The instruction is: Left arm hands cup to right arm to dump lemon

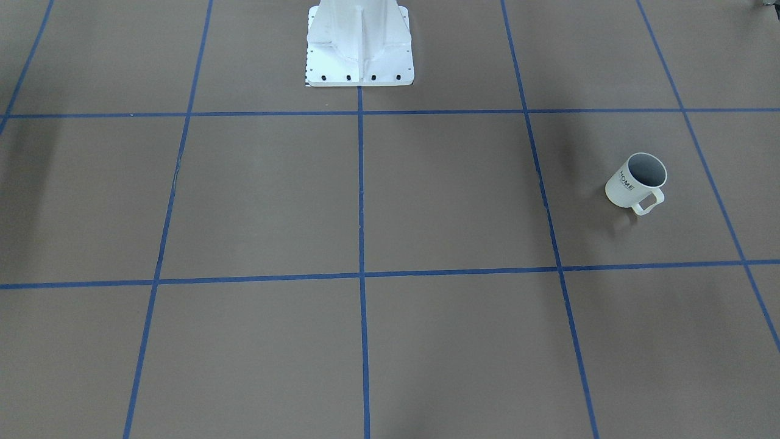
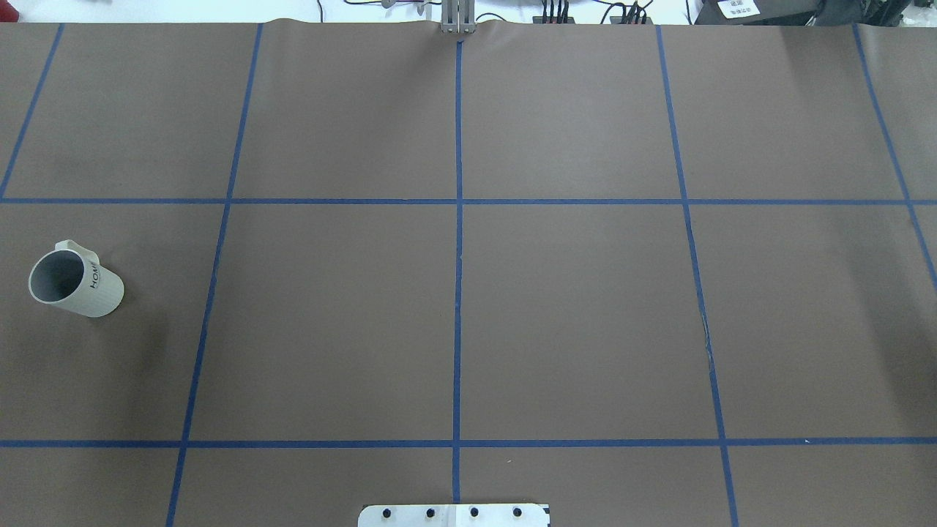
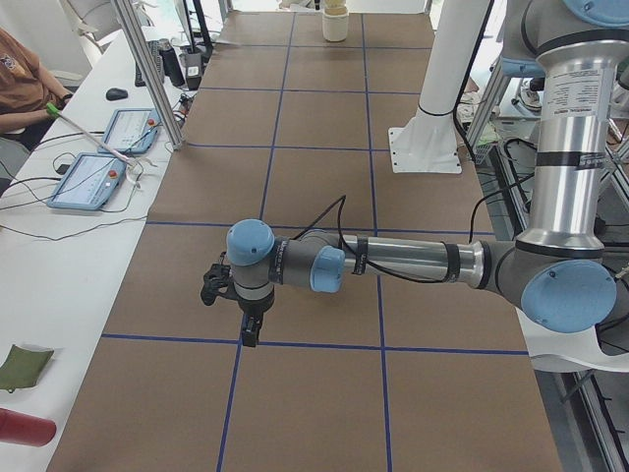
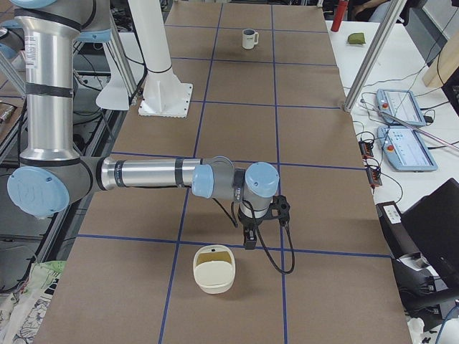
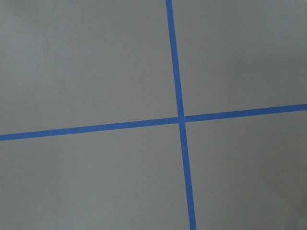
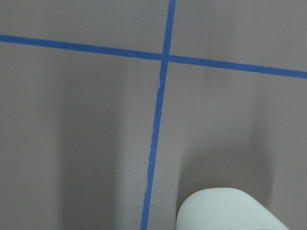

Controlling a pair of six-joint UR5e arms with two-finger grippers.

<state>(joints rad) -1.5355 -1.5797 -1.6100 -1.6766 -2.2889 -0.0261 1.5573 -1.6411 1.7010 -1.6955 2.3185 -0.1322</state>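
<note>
One cup (image 1: 635,181), one left arm (image 3: 403,261), one right arm (image 4: 143,174), seemingly one tub (image 4: 214,270).

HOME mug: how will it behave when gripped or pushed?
The cup looks rigid and smooth, so it probably won't flex but might slip in a light wall pinch. It stands upright on a flat base, so a low push likely slides it, while a high one could tip it. Its handle juts from one side, so an off-centre push may spin it.
</note>
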